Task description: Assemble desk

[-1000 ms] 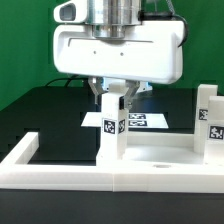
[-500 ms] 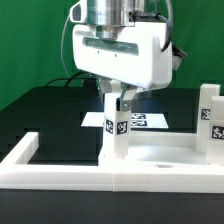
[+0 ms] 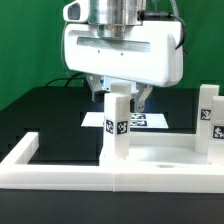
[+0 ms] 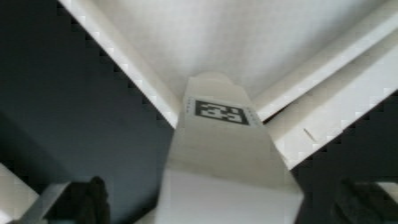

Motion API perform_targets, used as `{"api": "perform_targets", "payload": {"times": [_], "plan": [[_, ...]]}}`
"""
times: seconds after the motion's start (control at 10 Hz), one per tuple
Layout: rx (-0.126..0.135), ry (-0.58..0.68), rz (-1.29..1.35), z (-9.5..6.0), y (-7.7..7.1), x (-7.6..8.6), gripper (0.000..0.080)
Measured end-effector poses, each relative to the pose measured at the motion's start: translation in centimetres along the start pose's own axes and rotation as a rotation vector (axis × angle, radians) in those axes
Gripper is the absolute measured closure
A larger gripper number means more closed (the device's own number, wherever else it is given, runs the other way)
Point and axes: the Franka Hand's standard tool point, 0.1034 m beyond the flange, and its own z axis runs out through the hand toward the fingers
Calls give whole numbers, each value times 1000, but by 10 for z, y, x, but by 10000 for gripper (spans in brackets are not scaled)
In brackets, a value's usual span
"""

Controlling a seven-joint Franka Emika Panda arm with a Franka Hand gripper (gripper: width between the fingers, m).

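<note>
A white leg (image 3: 115,125) with a square tag stands upright on the white desk tabletop (image 3: 165,155), near its corner on the exterior view's left. My gripper (image 3: 120,95) hangs right above it, open, one finger (image 3: 97,92) on each side of the leg's top with a gap showing. A second tagged leg (image 3: 208,118) stands upright at the tabletop's end on the exterior view's right. In the wrist view the leg (image 4: 222,150) runs up between the dark fingers (image 4: 71,200), clear of both, with the tabletop (image 4: 231,45) behind it.
The marker board (image 3: 145,122) lies on the black table behind the legs. A long white rim (image 3: 50,165) runs along the front and turns back at the exterior view's left. A green backdrop closes the rear.
The jaws have spread and let go of the leg, which stays standing on the tabletop. The gripper body, turned aside half a second ago, is now turned less far.
</note>
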Motion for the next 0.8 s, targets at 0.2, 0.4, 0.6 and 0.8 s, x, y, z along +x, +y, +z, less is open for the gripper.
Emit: {"api": "perform_targets", "payload": {"times": [0.2, 0.4, 0.6, 0.8], "plan": [[0, 0, -173, 0, 1, 1, 152], [0, 0, -329, 0, 1, 1, 150], [-10, 0, -600, 0, 0, -1, 150], [-6, 1, -801, 0, -3, -2, 150]]}}
